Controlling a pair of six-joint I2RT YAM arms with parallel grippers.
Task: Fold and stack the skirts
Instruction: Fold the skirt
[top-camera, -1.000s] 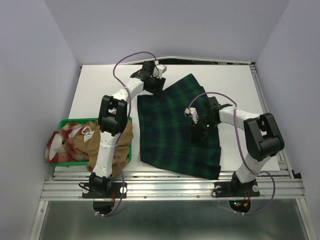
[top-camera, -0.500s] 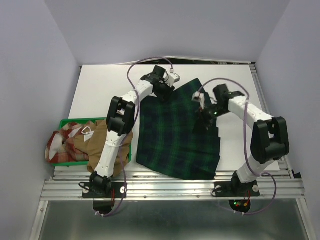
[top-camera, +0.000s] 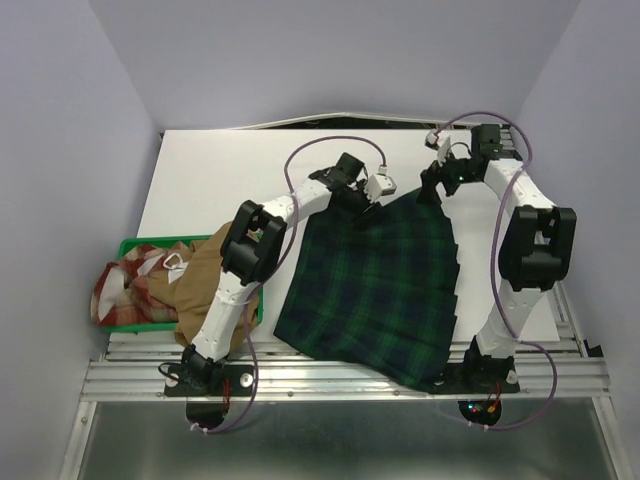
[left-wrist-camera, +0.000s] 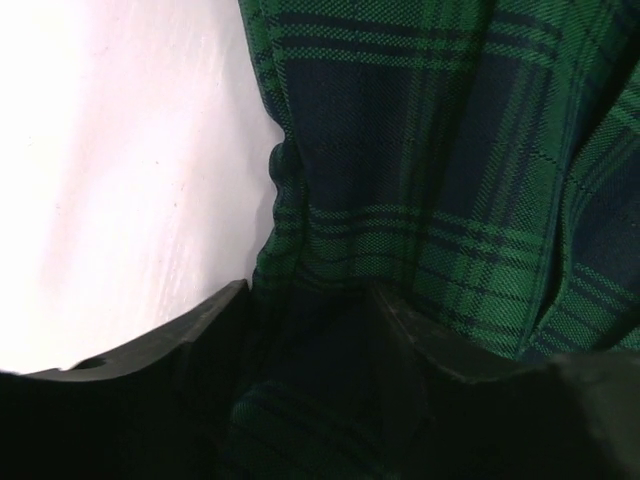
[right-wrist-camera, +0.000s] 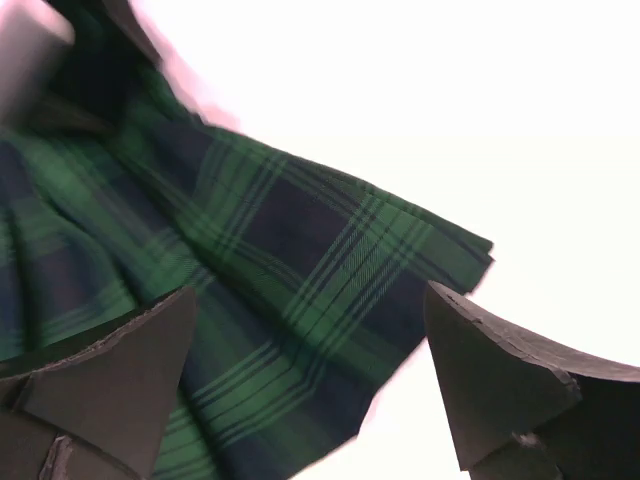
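The tartan skirt (top-camera: 375, 280) lies spread on the white table (top-camera: 220, 170), right of centre, with its narrower end at the far side and its wide hem at the near side. The near right corner of the hem extends past the near table edge onto the metal rails (top-camera: 330, 378), beside the base of the right arm. The left gripper (top-camera: 372, 198) is positioned at the far left corner of the tartan skirt. In the left wrist view, a bunched fold of the tartan skirt (left-wrist-camera: 430, 180) runs down between the two dark fingers (left-wrist-camera: 200, 345) of the left gripper (left-wrist-camera: 315, 340); the jaws are partly open around this fold, and bare table shows to the left of the cloth edge. The right gripper (top-camera: 430, 190) is positioned at the far right corner of the same garment. In the right wrist view, the right gripper (right-wrist-camera: 308, 295) has its jaws fully released and spread wide. The corner of the tartan skirt (right-wrist-camera: 250, 260) lies flat on the table below the gap, and neither finger touches it. The green tray (top-camera: 140, 243) sits at the near left of the table. The checked skirt (top-camera: 135, 285) is crumpled inside it. The tan-brown skirt (top-camera: 205, 275) is draped over the right side of the tray, partly behind the left arm, and lies just beside the left edge of the tartan skirt.
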